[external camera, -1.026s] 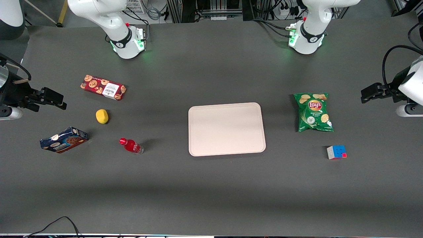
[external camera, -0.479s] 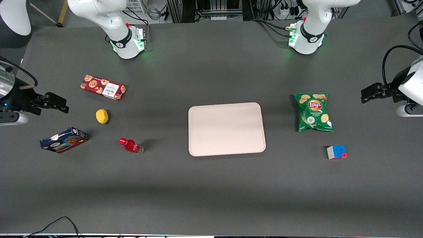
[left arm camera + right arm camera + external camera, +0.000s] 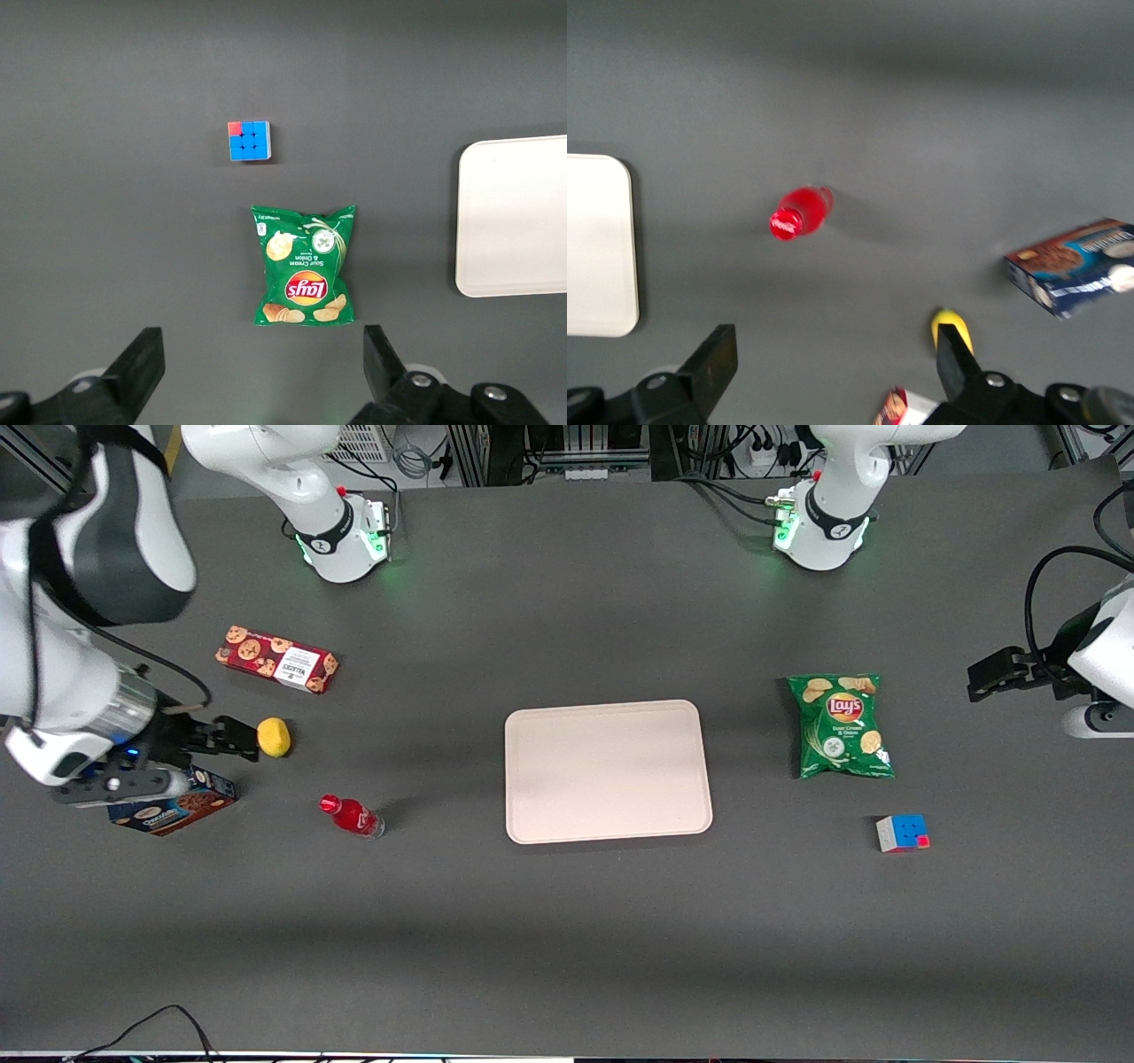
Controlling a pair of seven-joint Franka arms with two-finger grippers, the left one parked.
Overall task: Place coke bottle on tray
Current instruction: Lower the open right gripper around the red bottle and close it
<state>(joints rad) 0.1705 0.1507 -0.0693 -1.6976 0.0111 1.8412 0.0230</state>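
Red-capped coke bottle [image 3: 353, 816] stands on the dark table [image 3: 567, 939], upright, nothing touching it. It sits well apart from the tray [image 3: 608, 771], toward the working arm's end of the table, about level with the tray's edge nearest the front camera. Pale beige-pink tray lies flat at the table's middle with nothing on it.

Gripper [image 3: 237, 739] hangs above the table near the working arm's end, fingers spread wide and holding nothing; its tips show just beside the lemon [image 3: 274, 737] in the front view. In the right wrist view the 2 fingers [image 3: 719, 354] stand wide apart, with the bottle [image 3: 799, 212] seen from above past them, and a corner of the tray [image 3: 601, 243] also in sight. Gripper is well apart from the bottle, farther from the front camera than it.

Blue cookie box [image 3: 177, 804] lies partly under the wrist, nearer to the front camera than the lemon. Red cookie box [image 3: 276, 659] lies farther from the front camera than the lemon.

Toward the parked arm's end: green chips bag [image 3: 840, 725] lying flat, and a puzzle cube [image 3: 902, 833] nearer to the front camera than the bag. Both also show in the left wrist view, bag [image 3: 304, 265] and cube [image 3: 249, 141], apart from each other
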